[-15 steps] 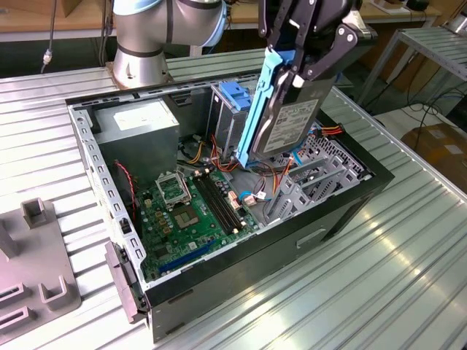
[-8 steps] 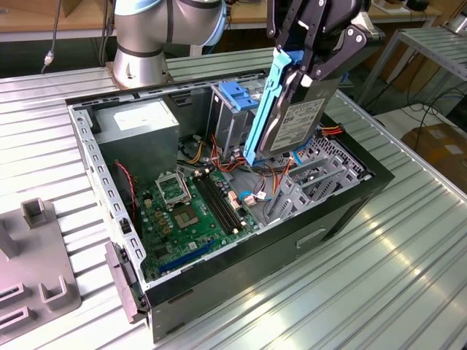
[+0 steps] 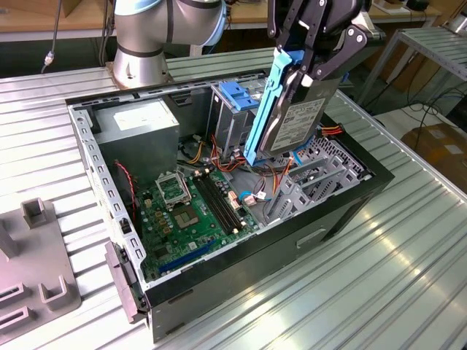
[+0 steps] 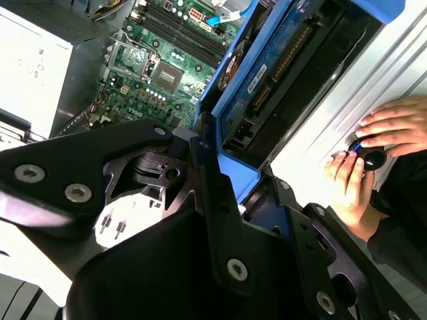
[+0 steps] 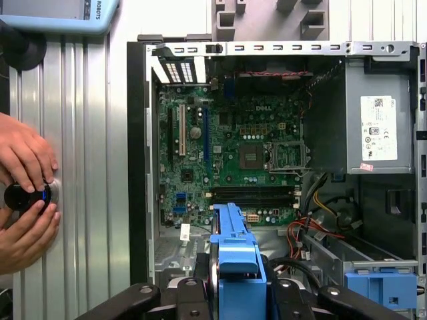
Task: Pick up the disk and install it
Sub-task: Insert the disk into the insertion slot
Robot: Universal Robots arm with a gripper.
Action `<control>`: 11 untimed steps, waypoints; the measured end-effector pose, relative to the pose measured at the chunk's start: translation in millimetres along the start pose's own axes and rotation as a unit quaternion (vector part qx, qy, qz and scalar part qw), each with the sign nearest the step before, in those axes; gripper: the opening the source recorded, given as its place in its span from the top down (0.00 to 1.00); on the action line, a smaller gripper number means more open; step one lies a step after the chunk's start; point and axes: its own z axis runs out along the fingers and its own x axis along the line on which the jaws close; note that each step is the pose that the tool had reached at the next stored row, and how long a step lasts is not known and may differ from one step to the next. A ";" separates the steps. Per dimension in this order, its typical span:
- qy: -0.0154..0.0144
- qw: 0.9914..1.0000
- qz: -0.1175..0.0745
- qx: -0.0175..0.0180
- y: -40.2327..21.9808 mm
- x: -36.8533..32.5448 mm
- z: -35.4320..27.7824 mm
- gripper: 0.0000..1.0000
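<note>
**Blue-railed disk held above the open case**

Ribbed metal forms the surface [image 3: 408, 277], which carries everything in the scene. On it lies a black computer case [image 3: 321, 226] with its side panel off and its inside facing up. The grey arm [image 3: 146, 36] rises behind the case in the exterior view. A grey fixture [image 3: 36, 270] with upright blocks sits on the surface at the exterior view's left, apart from the case.

Inside the case, the silver power supply [image 3: 139, 124] fills the far corner towards the exterior view's left. The green motherboard [image 3: 190, 211] lies flat below it. A grey metal drive cage [image 3: 230, 117] stands at the far side, topped by a blue bracket [image 3: 237, 95].

The disk [image 3: 295, 124] hangs in the air over the case, just beside the drive cage. It is tilted steeply on edge, with its white label facing the exterior view's right and one blue rail towards the cage. Its lower end is close above the grey metal bays and does not sit in them. The claw [image 3: 314, 62] is clamped on the disk's upper end, one black finger on each side.

In the first wrist view, a person's two hands [image 5: 23, 157] rest on the surface beside the case. They are cupped around a small black knob [image 5: 23, 197].
</note>
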 end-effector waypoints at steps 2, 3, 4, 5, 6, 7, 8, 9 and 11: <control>0.000 1.000 0.000 0.000 -0.1 0.0 0.0 0.63; 0.000 1.000 0.000 0.000 -0.3 0.0 0.0 0.63; 0.000 1.000 0.000 0.000 -1.0 0.0 0.0 0.63; 0.000 1.000 0.000 0.000 -2.0 0.0 0.1 0.63; 0.000 1.000 0.000 0.000 -2.4 0.0 0.1 0.63; 0.000 1.000 0.000 0.000 -3.0 -0.1 0.1 0.63; 0.000 1.000 0.000 0.000 -4.4 -0.1 0.2 0.63; 0.000 1.000 0.000 0.000 -6.1 -0.1 0.2 0.63; 0.000 1.000 0.000 0.000 -7.5 -0.1 0.3 0.63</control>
